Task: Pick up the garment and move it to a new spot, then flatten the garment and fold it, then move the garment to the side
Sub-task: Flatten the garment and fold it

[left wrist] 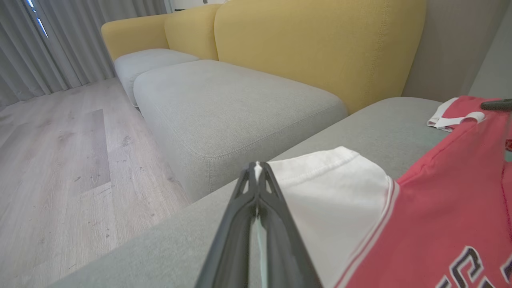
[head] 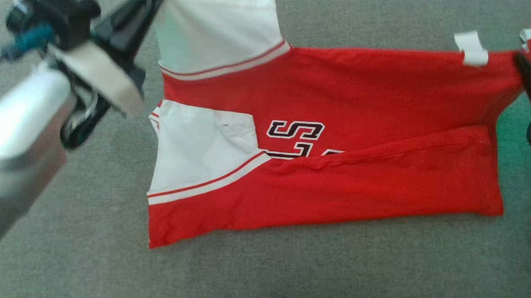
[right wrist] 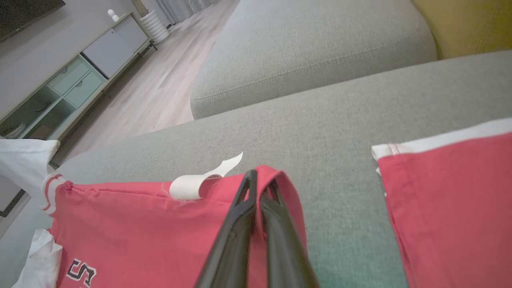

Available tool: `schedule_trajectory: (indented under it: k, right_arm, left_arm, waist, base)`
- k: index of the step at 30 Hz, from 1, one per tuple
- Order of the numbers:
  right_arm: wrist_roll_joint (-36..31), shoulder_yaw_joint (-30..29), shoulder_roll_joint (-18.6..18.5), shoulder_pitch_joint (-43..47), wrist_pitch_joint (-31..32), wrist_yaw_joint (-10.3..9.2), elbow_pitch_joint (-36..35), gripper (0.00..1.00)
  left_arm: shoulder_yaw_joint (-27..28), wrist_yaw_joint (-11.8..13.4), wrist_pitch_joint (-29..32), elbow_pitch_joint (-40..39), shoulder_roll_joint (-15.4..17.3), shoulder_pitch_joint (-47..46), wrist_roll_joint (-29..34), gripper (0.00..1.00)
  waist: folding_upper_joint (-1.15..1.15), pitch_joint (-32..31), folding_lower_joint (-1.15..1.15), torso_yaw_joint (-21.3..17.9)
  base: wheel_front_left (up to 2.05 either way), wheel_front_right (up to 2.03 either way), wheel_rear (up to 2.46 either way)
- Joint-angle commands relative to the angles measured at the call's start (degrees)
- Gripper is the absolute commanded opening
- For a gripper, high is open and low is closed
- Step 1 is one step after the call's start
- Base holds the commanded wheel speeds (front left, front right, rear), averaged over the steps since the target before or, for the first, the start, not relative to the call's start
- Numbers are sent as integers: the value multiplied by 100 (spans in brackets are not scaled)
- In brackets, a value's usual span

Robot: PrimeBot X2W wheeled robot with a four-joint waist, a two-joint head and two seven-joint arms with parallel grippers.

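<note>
1. Left tool (left wrist: 257, 166) is clamped on the white sleeve of the shirt (head: 362, 95)
2. The shirt lies part-folded on the sofa seat (head: 287, 275); folding looks to be in hand
3. Right tool (right wrist: 259, 178) pinches its red corner; next, both should carry that edge across evenly

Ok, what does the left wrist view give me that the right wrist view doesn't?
Left wrist view: the left gripper shut on the edge of the white sleeve of the red shirt. Right wrist view: the right gripper shut on a red corner of it, close up, and a cabinet by the wall. Both: the red shirt, its white tag, the grey cushion under it and the wood floor.
</note>
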Motion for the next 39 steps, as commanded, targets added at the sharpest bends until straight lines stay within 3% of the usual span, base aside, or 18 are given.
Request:
schedule_trajectory:
  k: [1, 8, 17, 25, 26, 27, 28, 29, 30, 31, 33, 36, 39]
  right_arm:
    - [82, 1, -290, 242, -119, 20, -119, 0]
    - [305, 150, -448, 660, -286, 20, -215, 0]
    - [591, 329, -619, 1293, -479, 20, -189, 0]
    - [684, 494, -601, 1688, -567, 20, -67, 3]
    - [650, 530, -572, 1702, -566, 20, -32, 17]
    - [612, 558, -535, 1705, -573, 20, 21, 45]
    - [576, 568, -486, 1697, -600, 20, 107, 100]
    - [555, 557, -420, 1685, -647, 20, 211, 100]
    - [524, 551, -345, 1678, -695, 20, 295, 100]
    - [499, 535, -270, 1684, -748, 20, 384, 100]
    - [437, 472, -119, 1735, -864, 20, 561, 100]
    - [295, 279, 122, 1916, -979, 20, 819, 100]
    - [14, -212, 429, 2121, -1006, 20, 981, 100]
  left_arm:
    - [195, 46, -83, -216, 349, -57, -51, 0]
    - [143, 302, -200, -1074, 699, 693, -202, 0]
    - [-62, 928, -265, -2283, 1107, 1849, -361, 0]
    - [-270, 1299, -340, -2823, 1209, 2674, -518, 0]
    - [-301, 1307, -347, -2835, 1174, 2757, -557, 0]
    - [-331, 1324, -355, -2825, 1138, 2827, -573, 0]
    - [-358, 1344, -367, -2802, 1086, 2888, -580, 0]
    - [-381, 1369, -379, -2769, 1018, 2952, -600, 24]
    - [-407, 1395, -395, -2725, 946, 3007, -591, 74]
    - [-404, 1446, -426, -2672, 865, 3060, -557, 100]
    - [-344, 1609, -490, -2566, 687, 3203, -478, 100]
    - [-58, 2059, -546, -2411, 349, 3547, -300, 100]
    - [648, 2503, -553, -2473, -142, 4096, 77, 100]
  waist:
    - [0, -96, 0, 65]
    - [0, -308, 0, 158]
    - [0, -510, 0, 280]
    - [0, -579, 0, 330]
    - [0, -587, 0, 331]
    - [0, -596, 0, 328]
    - [0, -606, 0, 323]
    - [0, -621, 0, 318]
    - [0, -646, 0, 312]
    - [0, -677, 0, 304]
    - [0, -753, 0, 276]
    - [0, -917, 0, 217]
    - [0, -1092, 0, 115]
  base:
    - [0, 0, 0]
    - [0, 0, 0]
    - [0, 0, 0]
    - [0, 0, 0]
    - [0, 0, 0]
    - [0, 0, 0]
    - [0, 0, 0]
    - [0, 0, 0]
    - [0, 0, 0]
    - [0, 0, 0]
    - [0, 0, 0]
    - [0, 0, 0]
    - [0, 0, 0]
